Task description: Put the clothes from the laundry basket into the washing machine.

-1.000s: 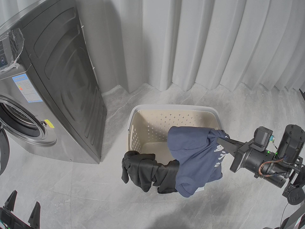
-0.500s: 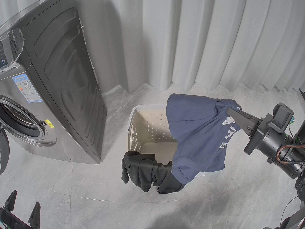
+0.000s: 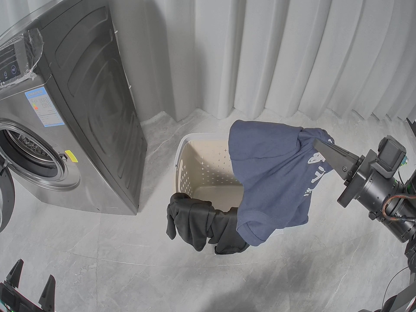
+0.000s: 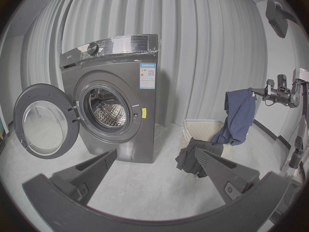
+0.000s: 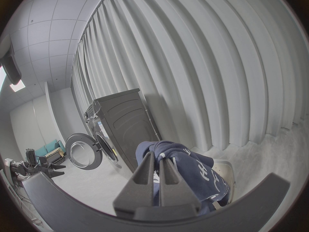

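Navy shirt (image 3: 273,174) in right pincer (image 3: 318,143), hem near basket rim (image 3: 177,163)

A navy shirt (image 3: 273,174) hangs over the cream laundry basket (image 3: 203,170), black garment (image 3: 199,222) on its rim; grey washing machine (image 3: 86,122) open.

White curtains (image 3: 268,44) hang in deep, even folds right across the back, running from the ceiling down to the floor. Underfoot is a pale grey marbled floor (image 3: 130,248) in large tiles with a soft sheen. Up top there's a panelled ceiling (image 5: 48,23) with one bright light panel (image 5: 17,85) glowing. Far across the room stands a plain white wall (image 5: 29,123) with a teal sofa (image 5: 48,144) set against it.
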